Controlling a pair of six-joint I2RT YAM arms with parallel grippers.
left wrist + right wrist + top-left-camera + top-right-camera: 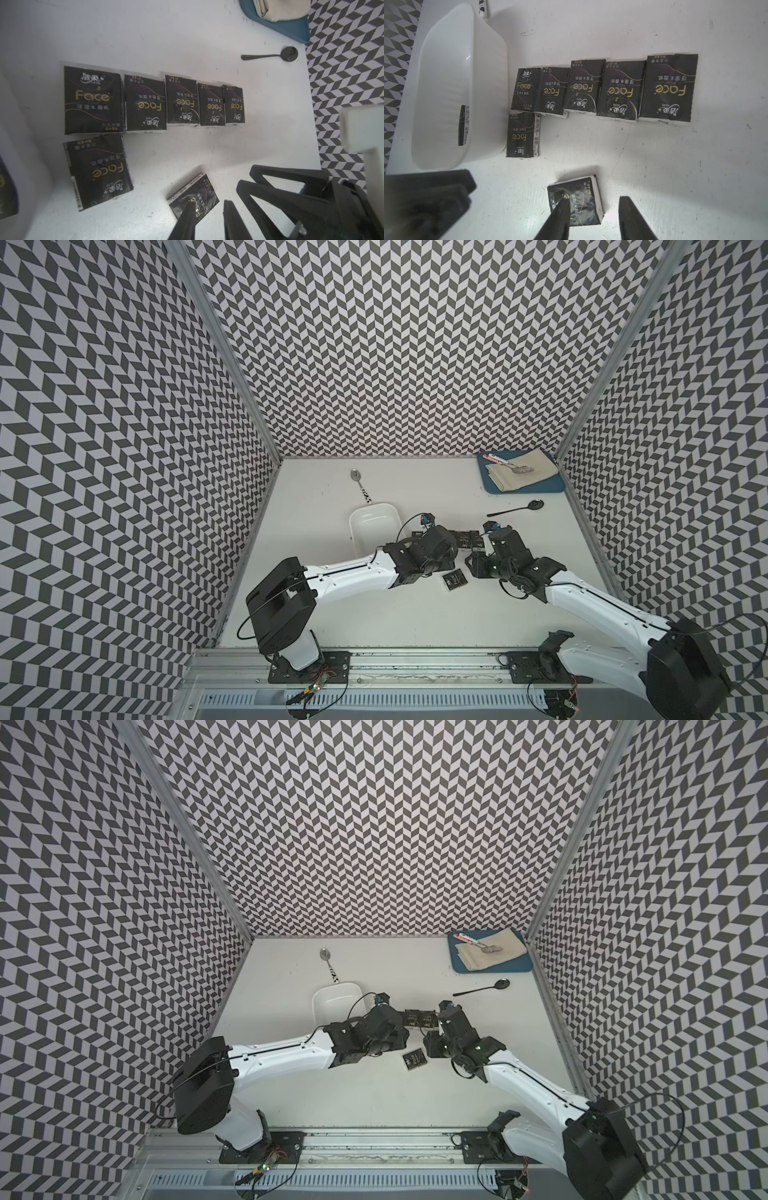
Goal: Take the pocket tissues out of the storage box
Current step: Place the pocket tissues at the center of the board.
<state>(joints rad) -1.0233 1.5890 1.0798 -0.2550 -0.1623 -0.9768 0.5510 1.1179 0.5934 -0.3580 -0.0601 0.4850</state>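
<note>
The white storage box (371,526) (446,83) stands left of centre. A dark lettered strip (462,125) shows at its wall; I cannot tell if it is a packet. Several black pocket tissues (623,91) (143,104) lie in a row on the table beside the box, with one more (522,135) below the row's box end. A loose packet (454,580) (194,195) lies askew nearer the front. My left gripper (209,212) hangs open just above it, one finger over its face. My right gripper (596,209) is open over the same packet (577,199), empty.
A blue tray (532,488) with a beige cloth and a spoon sits at the back right. In front of it lies a black spoon (519,508). A metal spoon (359,483) lies behind the box. The two grippers are close together.
</note>
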